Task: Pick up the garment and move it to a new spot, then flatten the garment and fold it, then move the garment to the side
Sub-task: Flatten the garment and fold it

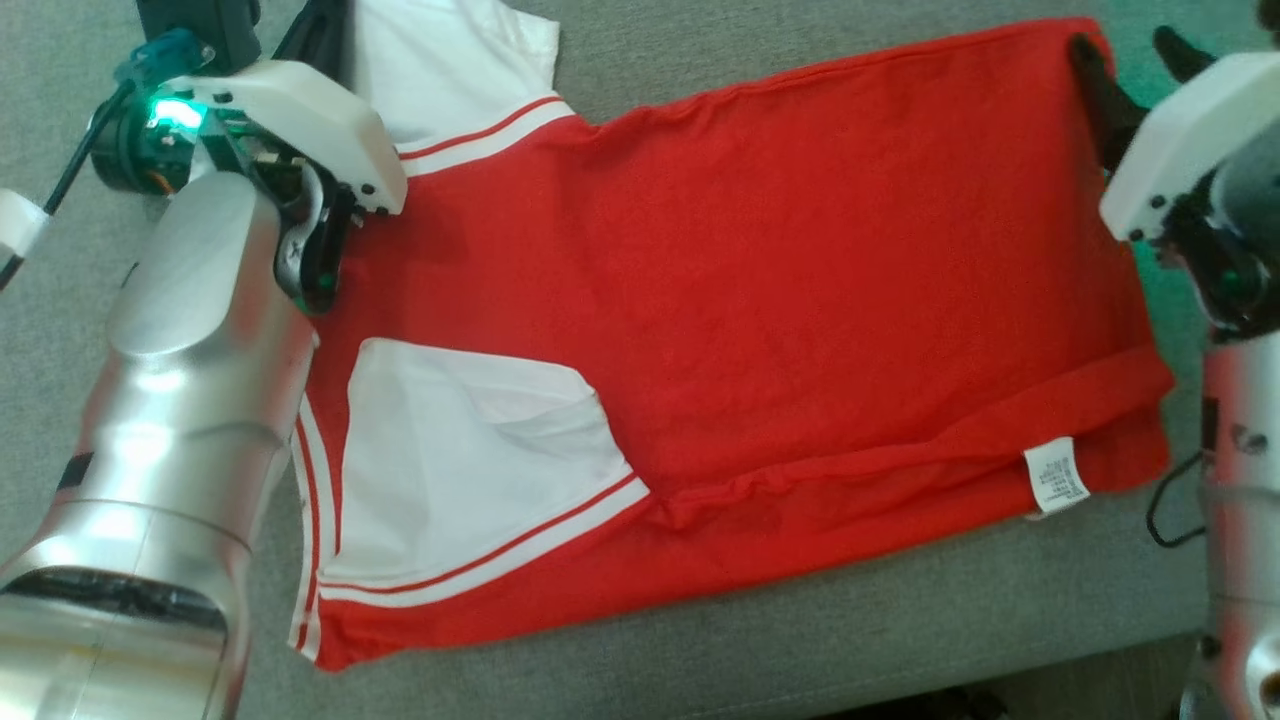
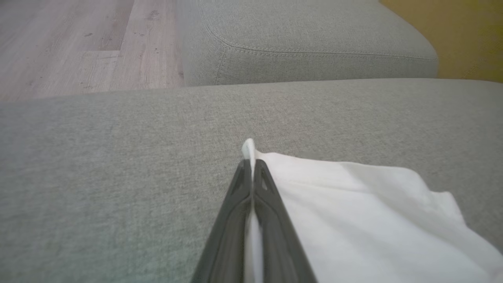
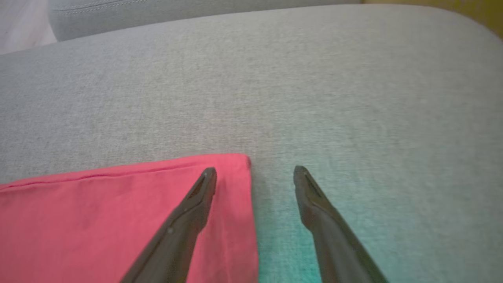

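Left gripper (image 2: 251,168): the two dark fingers are pressing together, clamping the edge of a white sleeve (image 2: 353,204). A sliver of white cloth is poking out past the fingertips. This sleeve is the far left one of a red T-shirt (image 1: 760,270), and it is lying against the grey cushion (image 1: 800,620).

Right gripper (image 3: 254,173): the jaws are standing wide apart, gripping nothing. They are straddling the far right corner of the shirt's hem. One finger is lying over red cloth and the other over bare cushion. Whether either finger is touching down, I cannot tell.

The T-shirt is lying spread across the cushion, mostly flat, with its sleeve end to the left and its hem to the right. The near sleeve (image 1: 470,460), white with a red stripe at its shoulder seam, is lying folded over the red body. Along the near right edge a strip of the hem is turning up, and a white care label (image 1: 1055,475) is showing there.

The silver left forearm (image 1: 190,400) is reaching in from the near left, with a green light (image 1: 175,112) glowing at its wrist. Beyond the cushion, a second grey cushion (image 2: 314,39) is sitting on a pale wood floor (image 2: 78,39).
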You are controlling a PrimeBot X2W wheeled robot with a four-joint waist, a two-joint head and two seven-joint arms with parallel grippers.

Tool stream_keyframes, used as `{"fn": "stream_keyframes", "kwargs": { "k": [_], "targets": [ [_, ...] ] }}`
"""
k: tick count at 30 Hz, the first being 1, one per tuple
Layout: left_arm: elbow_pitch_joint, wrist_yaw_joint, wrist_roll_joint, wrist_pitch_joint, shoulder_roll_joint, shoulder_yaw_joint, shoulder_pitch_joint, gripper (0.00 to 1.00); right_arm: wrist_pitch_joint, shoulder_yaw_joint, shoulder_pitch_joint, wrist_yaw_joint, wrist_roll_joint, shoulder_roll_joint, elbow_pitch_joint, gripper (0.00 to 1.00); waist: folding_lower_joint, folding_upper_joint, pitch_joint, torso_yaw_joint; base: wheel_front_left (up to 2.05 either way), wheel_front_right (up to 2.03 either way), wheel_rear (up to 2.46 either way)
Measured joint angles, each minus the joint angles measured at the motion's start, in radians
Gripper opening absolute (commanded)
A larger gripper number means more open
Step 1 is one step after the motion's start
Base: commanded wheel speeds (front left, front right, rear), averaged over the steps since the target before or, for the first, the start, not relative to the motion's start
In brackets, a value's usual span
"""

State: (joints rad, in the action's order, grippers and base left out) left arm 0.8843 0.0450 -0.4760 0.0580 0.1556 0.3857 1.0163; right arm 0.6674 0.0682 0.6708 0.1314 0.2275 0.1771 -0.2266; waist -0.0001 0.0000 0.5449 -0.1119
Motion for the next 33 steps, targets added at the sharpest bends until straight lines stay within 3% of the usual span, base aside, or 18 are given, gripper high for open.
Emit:
{"fn": "stream_keyframes", "kwargs": {
  "k": [6, 7, 8, 9, 20, 33],
  "targets": [
    [-0.020, 0.010, -0.008, -0.022, -0.005, 0.004, 0.003, 0.00, -0.013, -0.057, 0.067, 0.000, 0.031, 0.019, -0.132, 1.00, -0.0001, 0.0000, 0.021, 0.015, 0.00, 0.00, 0.00],
    [-0.021, 0.017, -0.009, -0.026, -0.006, 0.005, 0.003, 0.00, -0.013, -0.060, 0.077, 0.000, 0.033, 0.024, -0.140, 0.85, -0.0001, 0.0000, 0.022, 0.018, 0.00, 0.00, 0.00],
    [-0.024, 0.018, -0.011, -0.034, -0.008, 0.005, 0.003, 0.00, -0.013, -0.067, 0.085, 0.000, 0.034, 0.030, -0.146, 0.19, -0.0001, 0.0000, 0.024, 0.021, 0.00, 0.00, 0.00],
    [-0.025, 0.022, -0.018, -0.044, -0.010, 0.005, 0.003, 0.00, -0.010, -0.075, 0.092, 0.000, 0.035, 0.035, -0.153, 0.00, 0.0000, 0.0000, 0.024, 0.024, 0.00, 0.00, 0.00],
    [-0.136, 0.036, -0.053, -0.290, -0.025, -0.023, -0.148, 0.00, -0.111, -0.089, 0.044, 0.000, 0.080, 0.056, -0.108, 0.00, 0.0002, 0.0000, -0.037, 0.047, 0.00, 0.00, 0.00],
    [-0.505, 0.058, -0.007, -0.310, -0.027, -0.047, -0.548, 0.00, -0.185, -0.042, -0.203, 0.000, 0.094, 0.063, 0.023, 0.00, -0.0001, 0.0000, -0.171, 0.093, 0.00, 0.00, 0.00]
  ]
}}
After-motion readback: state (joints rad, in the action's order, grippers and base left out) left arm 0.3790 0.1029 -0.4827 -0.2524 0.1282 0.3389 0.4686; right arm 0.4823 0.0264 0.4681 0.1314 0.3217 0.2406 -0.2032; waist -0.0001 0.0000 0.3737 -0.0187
